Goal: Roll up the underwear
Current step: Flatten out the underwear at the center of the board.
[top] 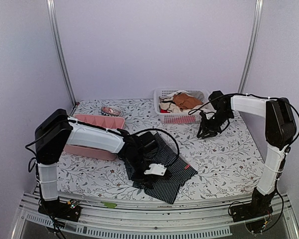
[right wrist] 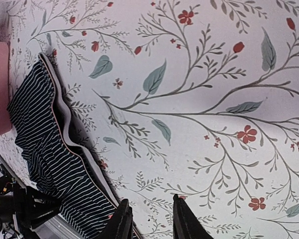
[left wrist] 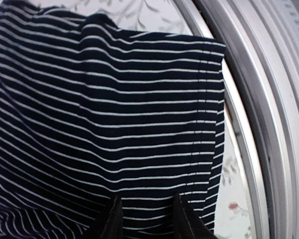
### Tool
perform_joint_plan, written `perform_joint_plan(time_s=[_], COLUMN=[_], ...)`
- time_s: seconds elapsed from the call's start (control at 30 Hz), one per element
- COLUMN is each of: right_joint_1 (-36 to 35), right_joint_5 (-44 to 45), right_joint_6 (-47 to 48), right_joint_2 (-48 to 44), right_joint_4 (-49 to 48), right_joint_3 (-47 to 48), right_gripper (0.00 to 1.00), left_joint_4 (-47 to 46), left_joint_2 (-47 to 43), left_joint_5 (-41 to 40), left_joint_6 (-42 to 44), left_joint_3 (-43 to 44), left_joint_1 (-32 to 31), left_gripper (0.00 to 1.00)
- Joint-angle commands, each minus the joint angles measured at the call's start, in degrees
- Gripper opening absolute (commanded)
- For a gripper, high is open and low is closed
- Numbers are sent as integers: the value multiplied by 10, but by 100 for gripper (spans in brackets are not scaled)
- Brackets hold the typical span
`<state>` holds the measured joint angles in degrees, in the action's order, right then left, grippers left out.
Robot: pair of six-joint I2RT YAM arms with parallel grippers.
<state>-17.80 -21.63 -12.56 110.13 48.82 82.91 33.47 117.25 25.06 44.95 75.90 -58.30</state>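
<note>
Left hand [top: 155, 172] low over the underwear [top: 178, 164], parted a little, nothing pinched. Underwear spread flat on the table [top: 229, 159] near its front edge, just beside a pink tray [top: 89, 120]. Right hand [top: 205, 130] narrowly parted, holding nothing, above the table near a white basket [top: 184, 119].

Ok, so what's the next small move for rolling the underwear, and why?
Probably lower the left claw and pinch the fabric beneath it to start the roll. The underwear lies spread out, unrolled. That claw hangs open over it, while the right claw sits open over the floral tablecloth, well away.
</note>
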Motion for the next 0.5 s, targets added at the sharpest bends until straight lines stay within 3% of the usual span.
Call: perform_joint_plan(time_s=[0.0, 0.13, 0.3, 0.47], right_joint_1=[-19, -60, -111, -166], right_joint_5=[-67, -101, -123, -137], right_joint_6=[13, 11, -40, -80], right_joint_2=[5, 23, 77, 162], right_joint_4=[-21, -53, -106, -123], right_joint_3=[24, 33, 96, 195], right_gripper=[28, 28, 27, 27], left_joint_4=[114, 130, 106, 33], left_joint_2=[-66, -145, -193, -235], left_joint_5=[-28, 21, 102, 106], left_joint_6=[89, 78, -16, -111], left_joint_3=[-101, -105, -74, -93], left_joint_1=[45, 73, 133, 187], left_gripper=[36, 43, 45, 45])
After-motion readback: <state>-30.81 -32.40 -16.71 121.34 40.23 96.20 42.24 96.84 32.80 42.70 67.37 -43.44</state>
